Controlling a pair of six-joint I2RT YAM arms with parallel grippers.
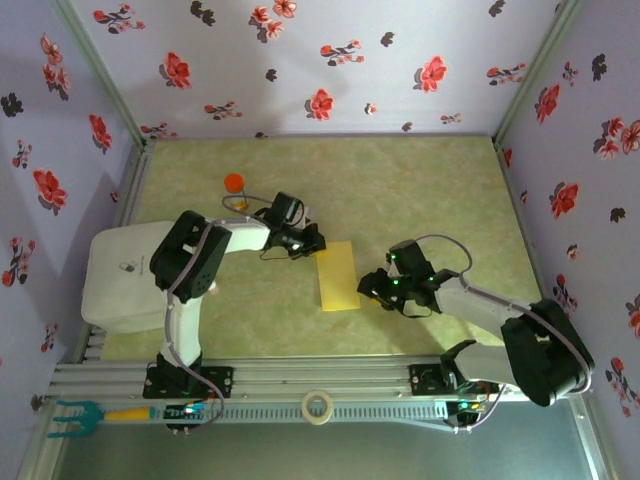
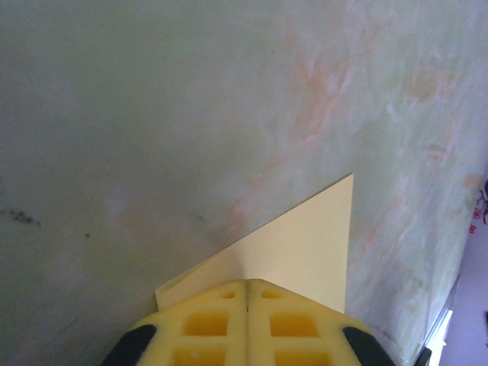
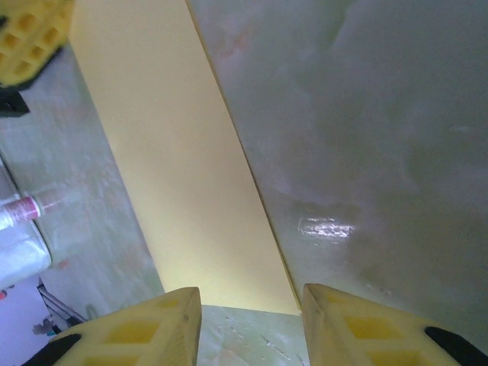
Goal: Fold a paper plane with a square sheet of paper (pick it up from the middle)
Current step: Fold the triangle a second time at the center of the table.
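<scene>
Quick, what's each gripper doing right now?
Left gripper: shut, tips on a corner of the yellow paper; pinch or press, cannot tell.
Right gripper: open, empty, just short of the paper.

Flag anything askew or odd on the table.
Only the folded yellow sheet: it lies slightly tilted, and at the corner pinched by the shut left pincer its layers look unevenly lined up, one edge peeking out. Nothing spilled or torn.

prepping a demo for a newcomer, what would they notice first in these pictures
The bright yellow sheet of paper, folded to a narrow rectangle, lies in the middle of the table. The left fingers are shut on its far corner, while the right fingers stand open just off its near end. Red-flowered walls ring the scene.
</scene>
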